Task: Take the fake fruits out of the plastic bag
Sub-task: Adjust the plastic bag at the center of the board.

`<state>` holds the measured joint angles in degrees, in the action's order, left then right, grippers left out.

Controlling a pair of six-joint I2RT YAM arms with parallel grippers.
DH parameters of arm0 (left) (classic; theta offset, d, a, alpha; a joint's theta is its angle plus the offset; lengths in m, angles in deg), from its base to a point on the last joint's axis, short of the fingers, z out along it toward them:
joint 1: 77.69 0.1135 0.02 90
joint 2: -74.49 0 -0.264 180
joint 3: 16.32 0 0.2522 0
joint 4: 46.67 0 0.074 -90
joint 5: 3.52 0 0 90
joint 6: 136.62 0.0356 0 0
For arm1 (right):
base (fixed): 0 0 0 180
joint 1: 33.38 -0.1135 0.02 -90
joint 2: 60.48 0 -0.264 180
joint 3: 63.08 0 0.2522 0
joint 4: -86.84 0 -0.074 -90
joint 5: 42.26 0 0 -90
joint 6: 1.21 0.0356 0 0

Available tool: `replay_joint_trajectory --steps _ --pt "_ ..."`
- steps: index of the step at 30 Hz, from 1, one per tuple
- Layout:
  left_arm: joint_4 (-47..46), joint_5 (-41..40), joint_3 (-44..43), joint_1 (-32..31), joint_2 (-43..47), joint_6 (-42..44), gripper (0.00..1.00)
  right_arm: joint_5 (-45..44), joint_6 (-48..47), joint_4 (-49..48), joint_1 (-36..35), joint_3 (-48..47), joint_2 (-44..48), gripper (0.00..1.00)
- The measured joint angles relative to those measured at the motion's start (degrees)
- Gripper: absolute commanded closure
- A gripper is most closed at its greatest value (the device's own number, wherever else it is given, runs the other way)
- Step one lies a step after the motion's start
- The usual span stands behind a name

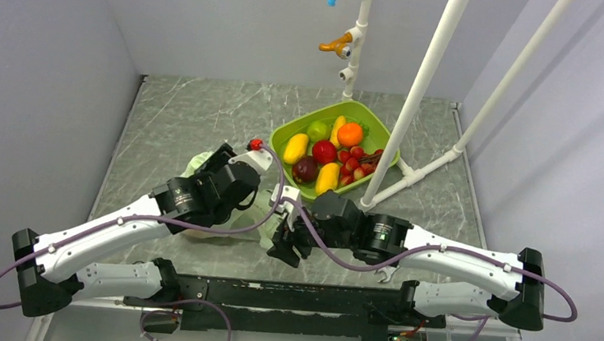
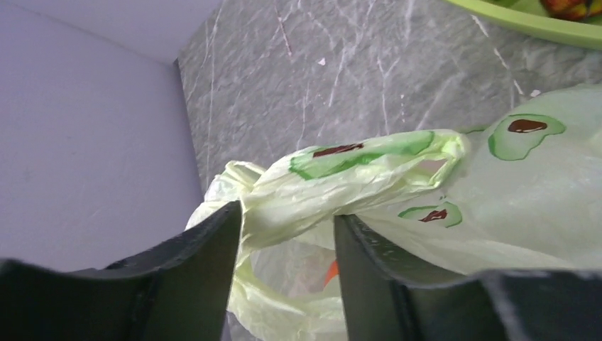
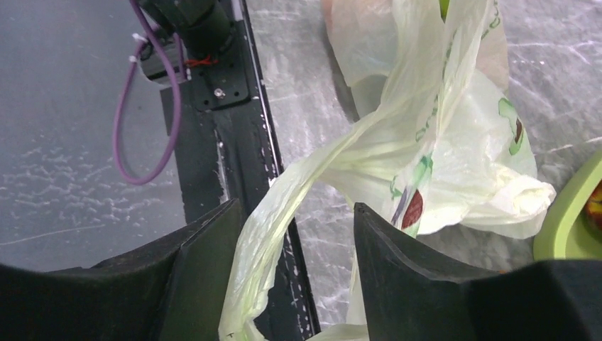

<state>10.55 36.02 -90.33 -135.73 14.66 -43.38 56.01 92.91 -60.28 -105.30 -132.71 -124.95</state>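
The plastic bag (image 1: 199, 164), pale green and wrinkly, lies crumpled on the marble table between my two arms. In the left wrist view a bunched fold of the plastic bag (image 2: 369, 160) lies across my left gripper (image 2: 287, 213), whose jaws stand apart with plastic touching both inner faces. An orange bit of fake fruit (image 2: 330, 273) shows through the film lower down. My right gripper (image 3: 298, 213) is open, and a loop handle of the plastic bag (image 3: 454, 142) runs loosely through the gap, resting on one finger. From above, my left gripper (image 1: 236, 183) and right gripper (image 1: 285, 247) flank the bag.
A green tray (image 1: 286, 128) at the back right holds yellow, red, green and orange fruits and small red berries. A white pipe frame (image 1: 421, 90) stands just right of it. The black base rail (image 3: 220, 106) runs along the near table edge. Grey walls close in both sides.
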Motion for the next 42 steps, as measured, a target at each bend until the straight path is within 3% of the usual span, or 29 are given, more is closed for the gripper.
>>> replay_joint_trajectory --steps 6,7,11,18,23,30,34,42 --pt "0.0 -0.5 0.0 2.7 2.4 -2.4 0.96 -7.6 -0.6 -0.8 -2.2 2.8 -0.9 0.74" --pt "-0.1 -0.3 0.0 3.3 3.1 -2.9 1.0 -9.6 -0.5 -0.8 -2.4 3.1 -1.4 0.8" --pt "-1.2 0.7 -0.1 7.8 6.6 -3.8 1.0 -19.2 0.7 -0.7 -2.5 4.3 -2.7 1.0" --pt "-5.0 8.3 -2.8 22.3 11.7 -6.1 1.0 -40.3 2.9 1.3 -2.3 4.5 -2.9 1.0" --pt "-6.8 13.9 -7.6 29.2 12.6 -8.5 1.0 -45.4 -0.3 -0.8 -1.2 3.1 -0.5 1.0" --pt "-6.5 24.3 -19.5 40.6 3.8 -10.4 1.0 -45.1 -9.0 -3.3 4.1 -7.8 -1.0 1.0" --pt "-6.5 29.5 -23.7 44.1 0.3 -10.4 1.0 -40.5 -13.7 -1.6 4.3 -13.9 -1.6 1.0" --pt "-8.9 39.3 -10.8 45.0 9.5 -10.4 1.0 -8.7 -13.5 6.5 4.3 -16.5 3.7 1.0"
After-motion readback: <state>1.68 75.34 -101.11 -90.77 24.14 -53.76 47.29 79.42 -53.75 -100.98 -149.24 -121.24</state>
